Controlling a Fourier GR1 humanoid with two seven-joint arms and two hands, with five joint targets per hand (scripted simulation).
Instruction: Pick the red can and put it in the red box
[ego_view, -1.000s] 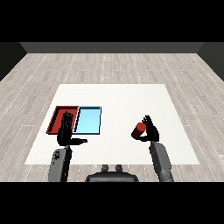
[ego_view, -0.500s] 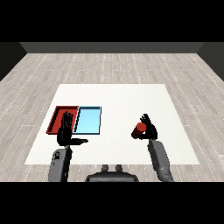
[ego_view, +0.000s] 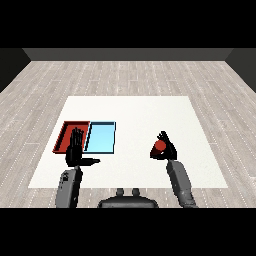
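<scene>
Nearest the viewer: two grey forearms rising from the lower corners, each ending in a black hand.

Left hand (ego_view: 76, 152) hovering over the near left part of the desk (ego_view: 135, 112), fingers (ego_view: 76, 136) standing straight and pointing away, thumb (ego_view: 91, 161) sticking out to the right; open, holding nothing. Fingertips overlapping the inside of the red tray (ego_view: 65, 134), toward its far side, in this view; whether touching it, not discernible.

Right hand (ego_view: 166, 149) sitting over the near right part of the desk, close against the can (ego_view: 160, 145), fingers still mostly straight and pointing away. Only the can's red rounded face showing beside the black fingers; whether resting on the desk or lifted off it, not discernible.

Farther back, left of centre: red tray and blue tray (ego_view: 101, 137) lying side by side, long edges touching, red at the left, blue at the right. Both lying flat, nothing showing inside either.

Can lying well apart from the red tray, with the blue tray and a stretch of bare white desk between them.

Beyond the trays: white desk stretching on to its far edge, then a grey plank floor (ego_view: 130, 75) running back to a dark wall.
</scene>
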